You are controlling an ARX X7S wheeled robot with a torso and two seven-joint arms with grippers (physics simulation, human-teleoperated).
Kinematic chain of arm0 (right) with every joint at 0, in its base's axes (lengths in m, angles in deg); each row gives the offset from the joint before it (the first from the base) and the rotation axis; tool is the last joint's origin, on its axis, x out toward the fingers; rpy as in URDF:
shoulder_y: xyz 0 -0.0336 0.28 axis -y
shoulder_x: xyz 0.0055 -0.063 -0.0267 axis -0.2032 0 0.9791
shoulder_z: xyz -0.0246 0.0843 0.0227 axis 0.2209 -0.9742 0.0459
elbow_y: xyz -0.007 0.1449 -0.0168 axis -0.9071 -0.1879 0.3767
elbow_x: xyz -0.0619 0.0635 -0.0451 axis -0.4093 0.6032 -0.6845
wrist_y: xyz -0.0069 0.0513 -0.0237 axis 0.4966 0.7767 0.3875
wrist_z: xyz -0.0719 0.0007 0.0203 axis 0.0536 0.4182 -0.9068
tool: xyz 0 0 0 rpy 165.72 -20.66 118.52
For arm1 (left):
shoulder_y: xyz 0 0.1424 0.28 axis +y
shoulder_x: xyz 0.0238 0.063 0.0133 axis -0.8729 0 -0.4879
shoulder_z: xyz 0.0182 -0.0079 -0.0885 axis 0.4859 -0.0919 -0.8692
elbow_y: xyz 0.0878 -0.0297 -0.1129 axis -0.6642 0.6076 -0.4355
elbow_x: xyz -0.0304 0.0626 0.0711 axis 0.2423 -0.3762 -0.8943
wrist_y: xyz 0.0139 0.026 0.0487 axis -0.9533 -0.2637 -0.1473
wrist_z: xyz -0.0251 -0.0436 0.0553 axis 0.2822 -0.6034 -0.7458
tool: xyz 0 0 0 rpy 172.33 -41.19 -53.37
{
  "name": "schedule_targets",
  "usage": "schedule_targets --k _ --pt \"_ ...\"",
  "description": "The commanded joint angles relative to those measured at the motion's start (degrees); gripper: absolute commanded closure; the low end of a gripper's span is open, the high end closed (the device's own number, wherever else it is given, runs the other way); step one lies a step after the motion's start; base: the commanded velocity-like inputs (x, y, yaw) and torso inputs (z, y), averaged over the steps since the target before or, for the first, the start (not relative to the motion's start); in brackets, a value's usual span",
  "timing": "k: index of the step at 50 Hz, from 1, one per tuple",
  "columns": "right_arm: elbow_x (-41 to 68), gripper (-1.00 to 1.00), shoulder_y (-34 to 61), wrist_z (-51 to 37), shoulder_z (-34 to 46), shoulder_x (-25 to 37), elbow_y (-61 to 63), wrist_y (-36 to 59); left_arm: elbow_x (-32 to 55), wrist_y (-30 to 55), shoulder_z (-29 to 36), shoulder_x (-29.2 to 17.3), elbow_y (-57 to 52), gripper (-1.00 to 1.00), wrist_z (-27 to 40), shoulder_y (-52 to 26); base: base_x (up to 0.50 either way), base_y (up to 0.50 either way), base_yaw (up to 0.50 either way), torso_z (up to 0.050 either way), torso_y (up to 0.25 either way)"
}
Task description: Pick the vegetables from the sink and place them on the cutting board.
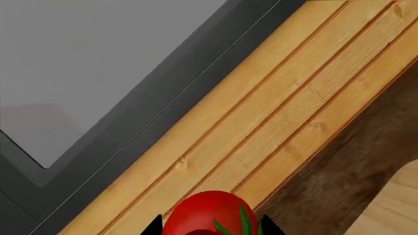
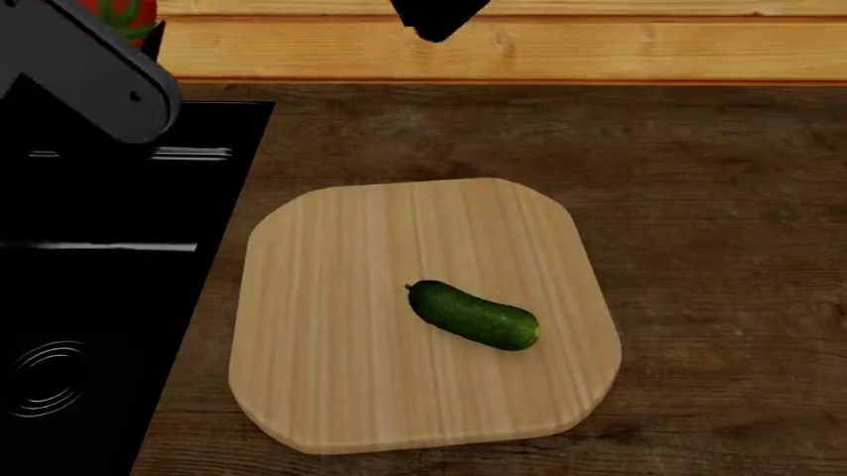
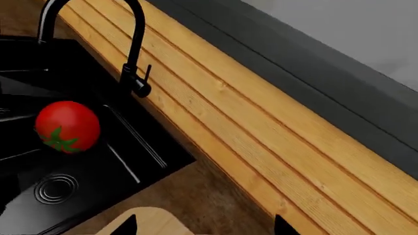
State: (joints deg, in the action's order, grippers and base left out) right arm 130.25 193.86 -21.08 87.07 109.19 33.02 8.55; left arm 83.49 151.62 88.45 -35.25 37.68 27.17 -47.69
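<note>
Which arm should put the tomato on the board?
The left. Its pincer is shut on the round red tomato above the black sink. The right pincer holds nothing. The dark green cucumber already lies on the pale wooden cutting board.

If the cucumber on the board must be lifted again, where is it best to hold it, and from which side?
Probably at its middle, coming straight down from above. The cucumber lies flat on the board, set diagonally in the head view, with nothing beside it. Turn the jaws so they close across its narrow width, one on each long side. The rounded ends would likely slip.
</note>
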Motion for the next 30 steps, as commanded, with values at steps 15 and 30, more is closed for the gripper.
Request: schedule_targets --k 15,30 --pt "3.30 -1.00 0.44 -16.16 -14.00 4.09 4.09 -0.81 12.44 0.63 -18.20 10.81 18.93 1.00 -0.60 5.53 0.00 0.00 0.00 0.000 0.000" --pt "3.41 -1.00 0.63 -17.70 -14.50 3.70 3.92 -0.94 19.31 8.91 -26.58 16.39 23.07 1.00 3.00 7.59 0.00 0.00 0.00 0.000 0.000"
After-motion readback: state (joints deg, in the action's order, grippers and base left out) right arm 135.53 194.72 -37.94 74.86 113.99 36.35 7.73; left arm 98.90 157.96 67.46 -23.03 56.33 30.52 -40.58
